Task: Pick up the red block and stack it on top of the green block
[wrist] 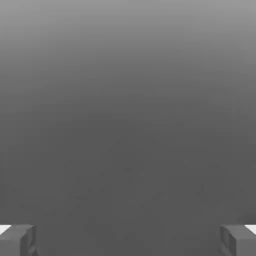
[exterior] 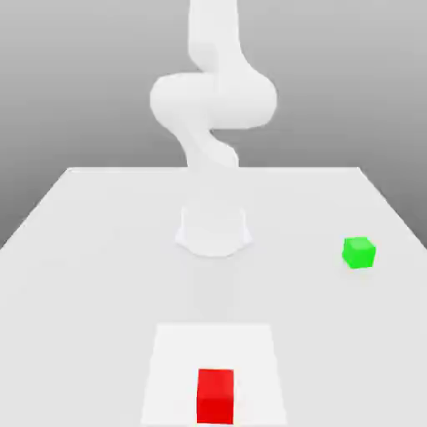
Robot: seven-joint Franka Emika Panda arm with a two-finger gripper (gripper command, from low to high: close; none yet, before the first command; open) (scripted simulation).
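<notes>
The red block (exterior: 215, 395) lies at the near edge of the white table (exterior: 92, 258), in the middle of the exterior view. The green block (exterior: 359, 252) rests on the table farther back, toward the exterior view's right, well apart from the red one. In the hand view my gripper (wrist: 128, 241) is open, its two grey fingertips (wrist: 17, 241) standing far apart with nothing between them and only plain grey background beyond. Neither block is touched.
The white arm's base (exterior: 213, 229) stands at the table's centre, and its links (exterior: 213, 96) rise above it. A brighter white square patch (exterior: 171, 350) marks the table under the red block.
</notes>
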